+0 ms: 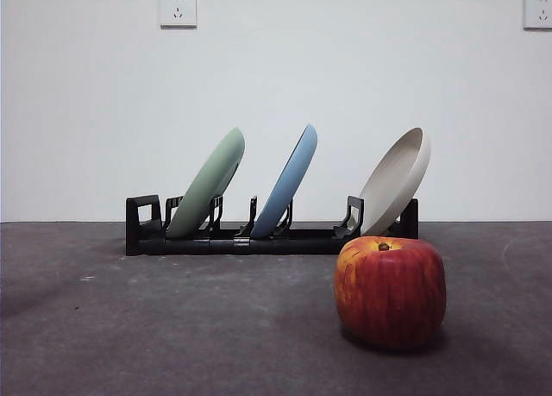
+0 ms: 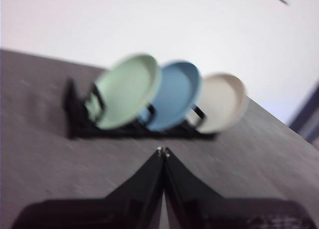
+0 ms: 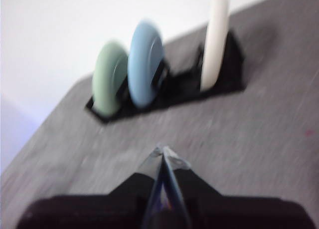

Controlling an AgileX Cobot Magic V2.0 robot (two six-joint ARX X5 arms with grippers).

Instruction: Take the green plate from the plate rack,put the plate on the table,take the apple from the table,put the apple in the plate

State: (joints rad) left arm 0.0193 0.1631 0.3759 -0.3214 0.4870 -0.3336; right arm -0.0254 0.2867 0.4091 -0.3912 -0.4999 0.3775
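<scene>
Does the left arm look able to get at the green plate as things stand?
Probably yes: the left gripper, jaws shut, faces the green plate across bare table; the plate sits at the rack's end.

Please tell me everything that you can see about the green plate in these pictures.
The green plate is round, shallow and pale sage green, with a matte surface and a raised rim. It stands on edge in the black plate rack, in the slot at the front view's left end, and leans toward the blue plate beside it without touching it in that view. Its lower edge sits between the rack's prongs. Nothing else touches it; both grippers are away from it. It looks clean and whole.
</scene>
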